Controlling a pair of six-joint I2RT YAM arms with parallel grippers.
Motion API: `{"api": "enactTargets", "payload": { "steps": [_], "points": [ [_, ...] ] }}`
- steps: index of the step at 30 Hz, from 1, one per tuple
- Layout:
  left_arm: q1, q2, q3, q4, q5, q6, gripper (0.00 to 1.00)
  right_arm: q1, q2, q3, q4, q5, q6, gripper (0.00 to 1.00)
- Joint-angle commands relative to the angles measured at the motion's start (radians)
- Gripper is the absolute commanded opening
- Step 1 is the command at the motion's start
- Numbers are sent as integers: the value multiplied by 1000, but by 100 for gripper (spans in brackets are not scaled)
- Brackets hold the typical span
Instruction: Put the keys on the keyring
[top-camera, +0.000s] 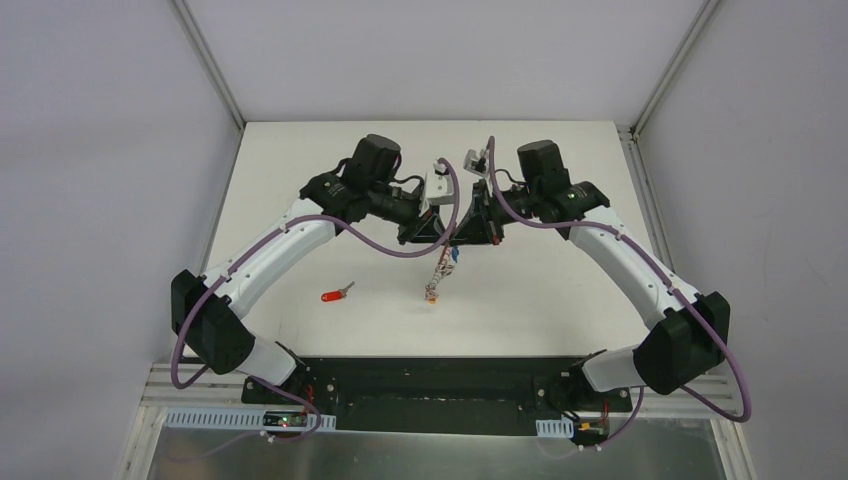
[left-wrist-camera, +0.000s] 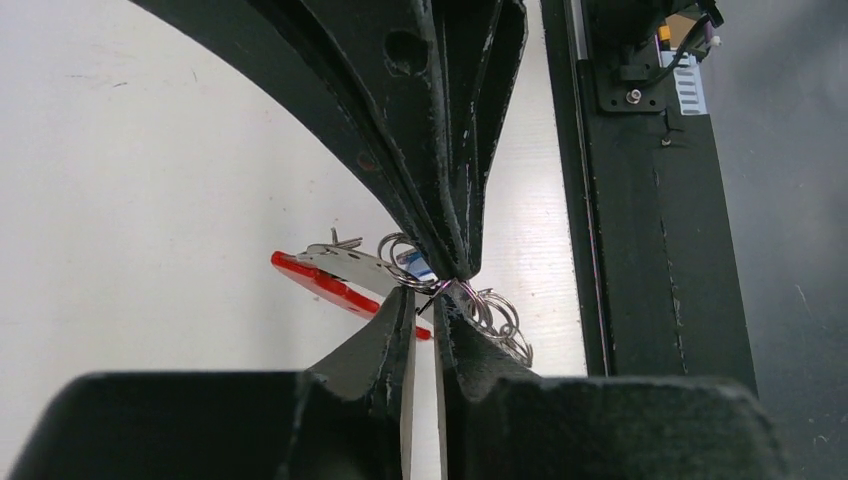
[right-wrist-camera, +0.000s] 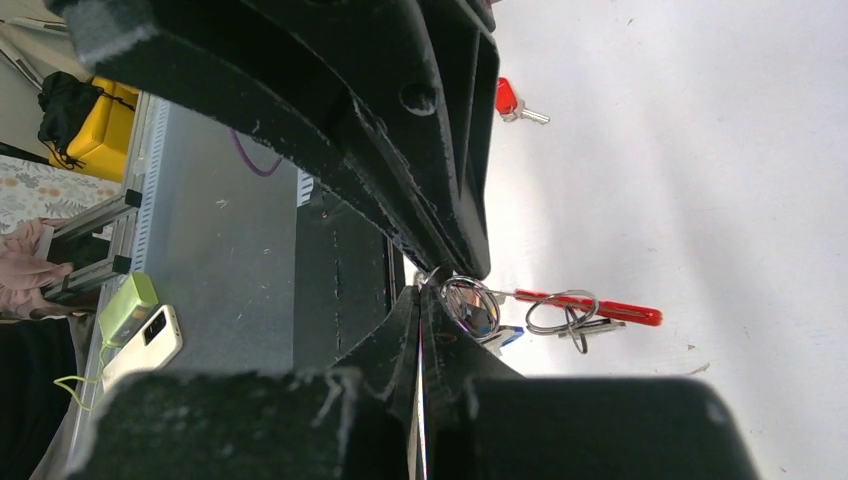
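Note:
The keyring (top-camera: 440, 275) hangs over the table's middle, held up between both grippers. In the left wrist view its grey rings (left-wrist-camera: 495, 315) bunch at the fingertips and its red band (left-wrist-camera: 320, 283) sticks out to the left. My left gripper (left-wrist-camera: 425, 298) is closed to a narrow slit, with a ring wire caught between its tips. My right gripper (right-wrist-camera: 420, 295) is shut tight on a ring (right-wrist-camera: 470, 305), and the red band (right-wrist-camera: 600, 308) trails to the right. One of the keys, red-headed (top-camera: 335, 294), lies alone on the table, left of the keyring.
The white table (top-camera: 300, 170) is walled at the back and on both sides. The black base rail (top-camera: 430, 385) runs along the near edge. In the right wrist view a phone (right-wrist-camera: 150, 340) and a yellow case (right-wrist-camera: 100, 125) lie beyond that edge.

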Motion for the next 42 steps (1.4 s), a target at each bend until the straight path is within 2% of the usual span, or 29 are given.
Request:
{"api": "enactTargets", "payload": {
  "steps": [1,3,10,17,19,22,26,34,38,40,42],
  "points": [
    [9,-7,7,30,49,-10,4,-7,-15,3,46,-50,-6,0],
    [10,-10,7,24,42,-10,0,-9,-15,1,46,-46,-8,0],
    [10,-22,12,-18,23,9,0,-16,-13,-2,50,-37,-8,0],
    [9,-50,30,-58,-50,-40,0,-22,-10,-14,75,-7,17,0],
    [8,-64,30,-77,-67,-31,0,-24,-6,-17,87,-12,33,6],
    [5,-79,31,-106,-120,2,0,-26,2,-18,102,-27,51,22],
    [5,-96,25,-163,-123,93,0,-37,9,-13,131,-31,91,42],
    [5,-108,7,-202,10,139,0,-38,43,-25,210,-15,182,59],
    [5,-113,8,-204,15,138,0,-38,53,-77,261,-75,210,64],
    [5,-115,10,-203,16,136,0,-37,52,-116,310,-114,238,69],
    [5,-115,11,-201,23,133,0,-37,57,-149,358,-119,243,69]
  ]
}}
